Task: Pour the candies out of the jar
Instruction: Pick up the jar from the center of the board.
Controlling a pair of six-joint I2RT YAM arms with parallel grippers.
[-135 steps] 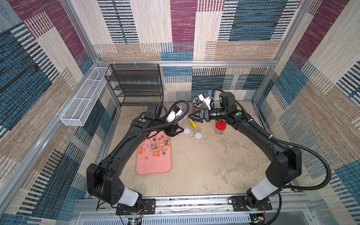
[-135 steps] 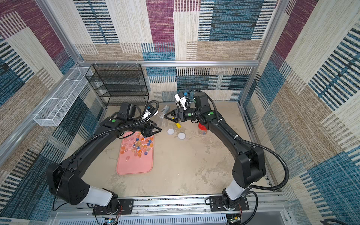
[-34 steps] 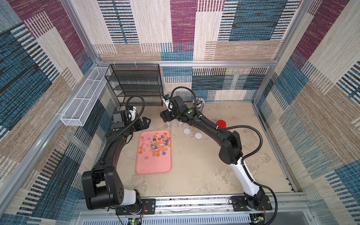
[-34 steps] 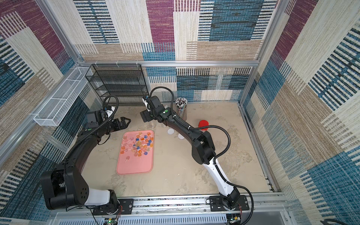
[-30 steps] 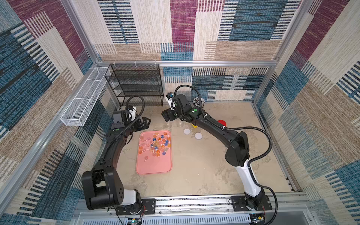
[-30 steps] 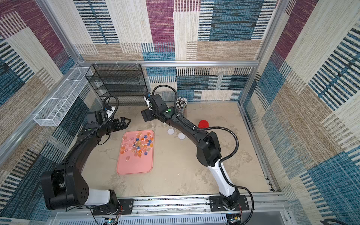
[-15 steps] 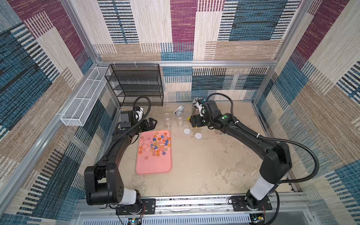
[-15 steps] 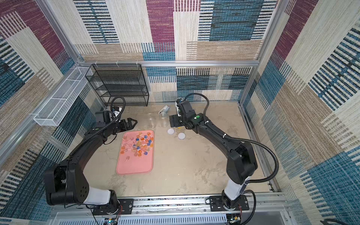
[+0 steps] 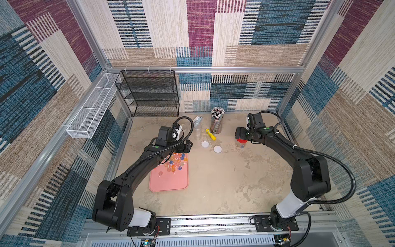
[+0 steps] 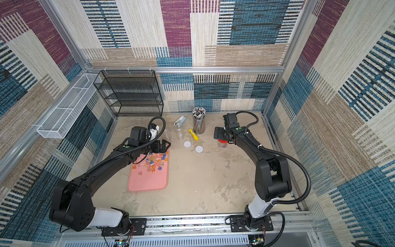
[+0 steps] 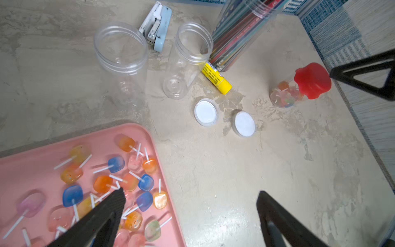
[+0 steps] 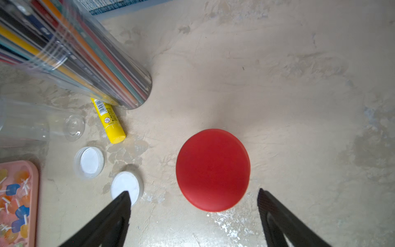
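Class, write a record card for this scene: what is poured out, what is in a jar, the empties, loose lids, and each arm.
poured out: candies loose on the pink tray
in a jar: more candies in the red-lidded jar, upright, closed
empties: two clear jars, upright, open
loose lids: two white lids on the table
left arm: left gripper open, over the tray's far corner
right arm: right gripper open, above the red-lidded jar, holding nothing
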